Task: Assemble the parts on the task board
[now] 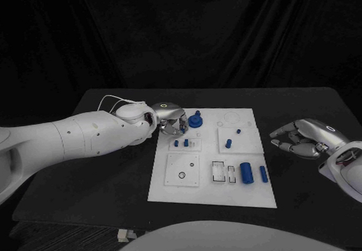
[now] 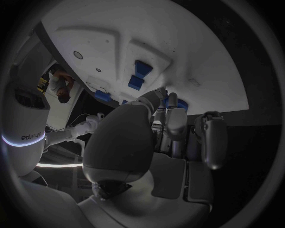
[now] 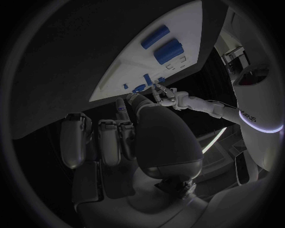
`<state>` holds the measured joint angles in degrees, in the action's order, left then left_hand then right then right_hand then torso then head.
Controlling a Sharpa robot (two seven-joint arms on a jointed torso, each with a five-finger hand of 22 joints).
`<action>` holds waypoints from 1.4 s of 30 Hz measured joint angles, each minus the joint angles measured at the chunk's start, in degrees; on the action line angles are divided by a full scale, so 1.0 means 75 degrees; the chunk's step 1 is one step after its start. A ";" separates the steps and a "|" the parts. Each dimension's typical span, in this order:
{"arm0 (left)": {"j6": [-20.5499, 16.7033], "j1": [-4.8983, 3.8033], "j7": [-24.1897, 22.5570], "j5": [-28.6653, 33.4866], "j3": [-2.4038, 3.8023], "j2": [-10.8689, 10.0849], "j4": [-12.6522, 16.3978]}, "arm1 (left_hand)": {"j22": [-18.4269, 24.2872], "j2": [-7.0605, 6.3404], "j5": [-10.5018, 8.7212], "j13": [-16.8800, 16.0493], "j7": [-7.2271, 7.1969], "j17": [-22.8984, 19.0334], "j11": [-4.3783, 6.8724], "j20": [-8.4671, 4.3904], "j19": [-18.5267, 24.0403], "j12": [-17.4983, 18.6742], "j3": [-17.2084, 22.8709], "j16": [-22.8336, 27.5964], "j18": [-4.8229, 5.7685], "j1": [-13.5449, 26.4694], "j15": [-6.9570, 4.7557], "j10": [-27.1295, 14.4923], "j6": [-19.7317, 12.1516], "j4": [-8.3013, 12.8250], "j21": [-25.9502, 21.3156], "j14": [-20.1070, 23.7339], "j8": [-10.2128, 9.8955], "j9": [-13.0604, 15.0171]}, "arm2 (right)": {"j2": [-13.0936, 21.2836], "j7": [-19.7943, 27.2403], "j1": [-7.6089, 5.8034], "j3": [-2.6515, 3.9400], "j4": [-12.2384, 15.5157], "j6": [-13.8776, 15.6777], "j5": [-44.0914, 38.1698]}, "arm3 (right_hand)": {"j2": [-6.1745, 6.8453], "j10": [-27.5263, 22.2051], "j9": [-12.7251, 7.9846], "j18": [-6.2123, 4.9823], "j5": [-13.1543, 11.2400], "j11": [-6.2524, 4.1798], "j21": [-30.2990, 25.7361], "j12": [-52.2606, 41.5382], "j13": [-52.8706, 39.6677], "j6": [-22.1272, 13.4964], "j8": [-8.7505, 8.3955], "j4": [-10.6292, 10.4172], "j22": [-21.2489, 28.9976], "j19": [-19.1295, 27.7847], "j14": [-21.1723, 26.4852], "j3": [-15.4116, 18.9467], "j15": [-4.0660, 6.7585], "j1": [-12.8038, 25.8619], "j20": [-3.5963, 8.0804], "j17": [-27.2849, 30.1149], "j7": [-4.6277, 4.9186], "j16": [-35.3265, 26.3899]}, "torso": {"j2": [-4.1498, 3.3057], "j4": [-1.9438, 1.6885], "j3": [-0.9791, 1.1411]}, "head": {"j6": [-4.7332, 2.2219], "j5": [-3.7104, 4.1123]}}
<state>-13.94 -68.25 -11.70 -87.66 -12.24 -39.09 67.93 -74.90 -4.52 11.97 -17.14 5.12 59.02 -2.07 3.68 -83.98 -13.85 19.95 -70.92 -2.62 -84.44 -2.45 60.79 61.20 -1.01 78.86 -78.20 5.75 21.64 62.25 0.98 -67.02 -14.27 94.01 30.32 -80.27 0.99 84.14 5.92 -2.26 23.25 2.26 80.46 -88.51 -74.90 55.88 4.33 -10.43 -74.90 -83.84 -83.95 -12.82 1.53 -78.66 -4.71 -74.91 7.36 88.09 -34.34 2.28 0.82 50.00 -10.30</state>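
The white task board (image 1: pixel 201 183) lies mid-table. A blue round part with a peg on top (image 1: pixel 195 121) stands at its far left corner. My left hand (image 1: pixel 173 121) is at that part, fingertips (image 2: pixel 170 102) closed in on a small blue piece beside it. Two small blue pegs (image 1: pixel 181 143) stand just nearer, and two more small pieces (image 1: pixel 234 137) are mid-board. A thick blue cylinder (image 1: pixel 246 172) and a slim one (image 1: pixel 263 174) lie at the near right. My right hand (image 1: pixel 302 138) hovers off the board's right edge, fingers curled in and holding nothing.
A recessed square plate with a small ring (image 1: pixel 182 174) and rectangular slots (image 1: pixel 223 172) occupy the board's near half. Bare black table (image 1: pixel 304 192) surrounds the board. A black curtain hangs behind.
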 measured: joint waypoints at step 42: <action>0.0143 0.0024 0.0028 0.0010 0.0004 0.0032 0.0034 | 0.0000 -0.0073 -0.0042 0.0070 0.0013 -0.0121 -0.0058 0.0056 0.0056 0.0158 0.0022 0.0075 0.0000 0.0074 0.0031 -0.0024 -0.0090 -0.0022 -0.0109 0.0085 -0.0140 -0.0029 | 0.0003 0.0000 0.0021 0.0000 -0.0003 0.0002 0.0000 | 0.0021 0.0000 0.0000 0.0000 0.0000 0.0000 -0.0030 -0.0001 0.0000 0.0000 0.0000 0.0013 -0.0003 0.0000 0.0000 -0.0012 0.0000 -0.0021 0.0000 0.0000 0.0000 0.0000 | 0.0001 0.0004 0.0001 | 0.0000 -0.0001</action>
<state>-12.87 -68.07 -11.49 -87.59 -12.20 -38.85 68.19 -74.90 -5.07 11.66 -16.62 5.21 58.11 -2.51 4.10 -83.57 -12.67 20.11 -70.36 -2.62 -83.88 -2.22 60.61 60.52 -1.18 78.05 -77.57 4.70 21.42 62.27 0.98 -66.86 -14.27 93.99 30.33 -80.27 1.15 84.14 5.92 -2.26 23.25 2.26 80.23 -88.51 -74.90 55.88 4.33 -10.33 -74.93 -83.84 -83.95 -12.91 1.53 -78.81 -4.72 -74.91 7.36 88.09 -34.34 2.31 0.83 50.00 -10.31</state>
